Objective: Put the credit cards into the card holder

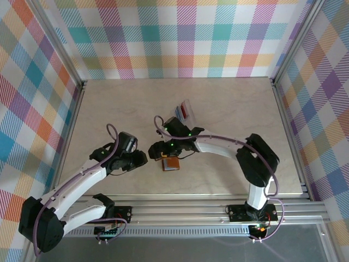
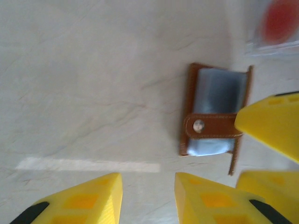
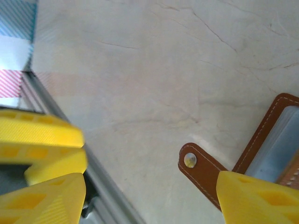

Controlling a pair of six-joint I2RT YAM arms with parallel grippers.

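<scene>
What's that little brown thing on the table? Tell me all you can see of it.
The wallet is small, brown, leather-looking, with pale stitching and a strap bearing a metal snap. A clear pocket faces up. It lies flat on the table; a finger of the right gripper overlaps its edge, contact unclear.
</scene>
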